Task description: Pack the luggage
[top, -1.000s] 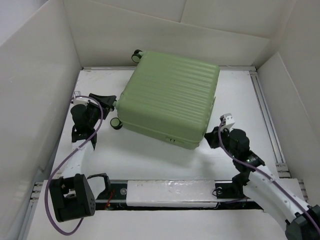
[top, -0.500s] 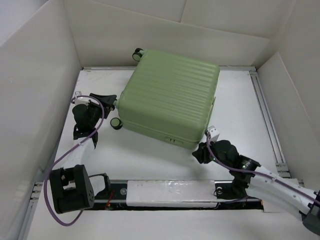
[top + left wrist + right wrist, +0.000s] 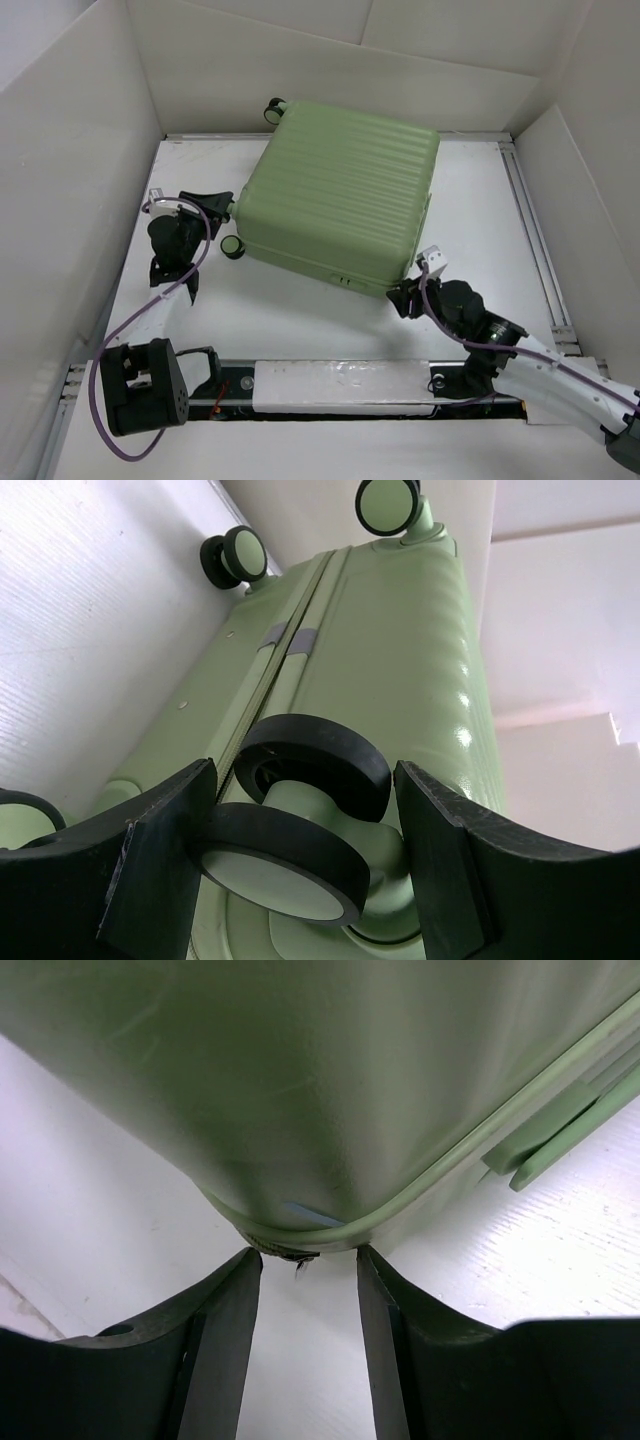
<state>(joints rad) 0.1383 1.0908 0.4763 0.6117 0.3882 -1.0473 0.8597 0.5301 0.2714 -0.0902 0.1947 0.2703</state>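
Observation:
The luggage, a pale green ribbed suitcase, lies flat and closed at the back middle of the table. My left gripper reaches its left end. In the left wrist view the left gripper is shut on a black-and-green double wheel, with two more wheels farther off. My right gripper sits low at the suitcase's near right corner. The right wrist view has the right gripper open, its tips just under the rounded corner, and a small dark zipper pull hangs between them.
White walls close in the table on the left, back and right. A metal rail runs along the right side. A white bar lies across the front between the arm bases. Another of the suitcase's own wheels is near the left gripper.
The right arm has swung down and left from beside the suitcase to its near right corner, and its jaws have opened. The left arm has barely moved.

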